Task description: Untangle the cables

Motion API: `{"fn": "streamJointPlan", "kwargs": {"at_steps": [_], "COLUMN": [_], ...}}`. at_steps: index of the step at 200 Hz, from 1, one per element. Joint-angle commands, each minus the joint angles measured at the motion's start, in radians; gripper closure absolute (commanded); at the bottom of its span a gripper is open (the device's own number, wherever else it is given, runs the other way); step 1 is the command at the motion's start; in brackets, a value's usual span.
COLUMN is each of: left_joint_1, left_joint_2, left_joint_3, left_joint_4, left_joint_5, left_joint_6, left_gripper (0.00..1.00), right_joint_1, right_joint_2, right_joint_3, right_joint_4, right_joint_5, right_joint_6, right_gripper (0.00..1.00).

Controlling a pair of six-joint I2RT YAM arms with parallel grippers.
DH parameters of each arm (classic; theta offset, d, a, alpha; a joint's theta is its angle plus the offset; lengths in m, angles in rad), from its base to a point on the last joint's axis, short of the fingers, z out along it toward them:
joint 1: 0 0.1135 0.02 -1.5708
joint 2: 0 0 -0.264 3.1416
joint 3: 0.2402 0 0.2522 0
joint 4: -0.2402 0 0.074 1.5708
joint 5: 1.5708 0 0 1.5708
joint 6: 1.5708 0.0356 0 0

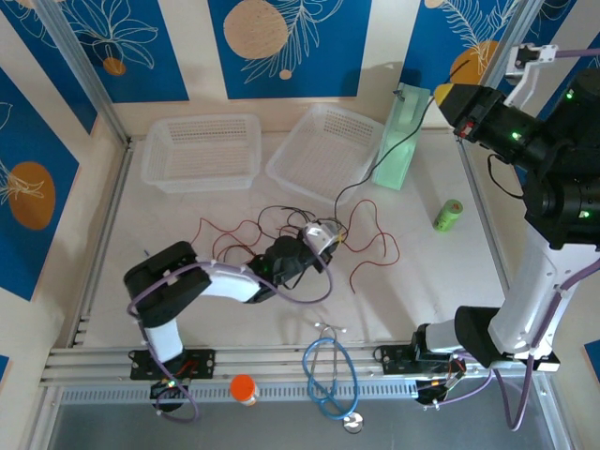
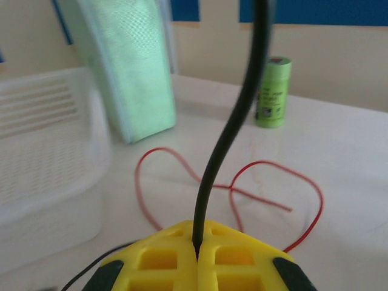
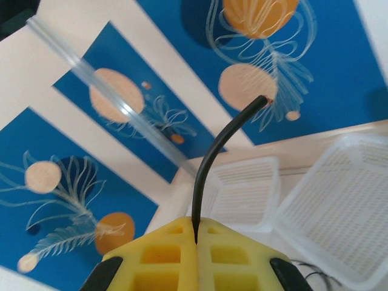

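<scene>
I am holding the left claw [image 1: 315,244] down in the middle of the surface [image 1: 431,272], right at the tangle [image 1: 281,234] of cables. On its wrist camera the left claw [image 2: 197,245] is pinched fully shut on a black cable [image 2: 233,121] that is rising straight out of the jaws. The red cables [image 1: 370,234] are lying in loose loops around it, one loop [image 2: 182,167] curling just ahead of the fingers.

I am keeping the right claw [image 1: 448,94] raised high at the far right. It is also clamped shut, gripping a black cable [image 3: 212,157] close to its free end, and a black strand [image 1: 370,173] is trailing from there down toward the knot. I cannot tell whether both claws have the same wire.

These wires are looking very thin, light and limp with some springy curl, so I am expecting them to slip and snag rather than slide free. I am judging the best hold to be close beside a crossing, pulling gently.
</scene>
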Motion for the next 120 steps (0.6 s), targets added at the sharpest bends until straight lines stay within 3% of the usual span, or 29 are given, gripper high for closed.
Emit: {"fn": "streamJointPlan", "kwargs": {"at_steps": [1,60,92,120], "left_joint_1": [0.007,0.021,0.021,0.021], "left_joint_2": [-0.077,-0.196,-0.282,-0.405], "left_joint_3": [-0.070,-0.156,-0.161,-0.123], "left_joint_4": [-0.082,-0.268,-0.313,-0.425], "left_joint_5": [-0.200,-0.350,-0.312,-0.233], "left_joint_6": [-0.035,-0.139,-0.140,-0.124], "left_gripper": [1.00,1.00,1.00,1.00], "right_joint_1": [-0.041,-0.079,-0.057,0.029], "right_joint_2": [-0.019,0.010,0.056,0.097], "right_joint_3": [0.002,0.001,-0.018,-0.016], "right_joint_4": [-0.024,0.019,0.093,0.135], "right_joint_5": [0.076,0.063,-0.027,-0.016], "right_joint_6": [-0.041,-0.033,-0.007,-0.039], "right_gripper": [1.00,1.00,1.00,1.00]}}
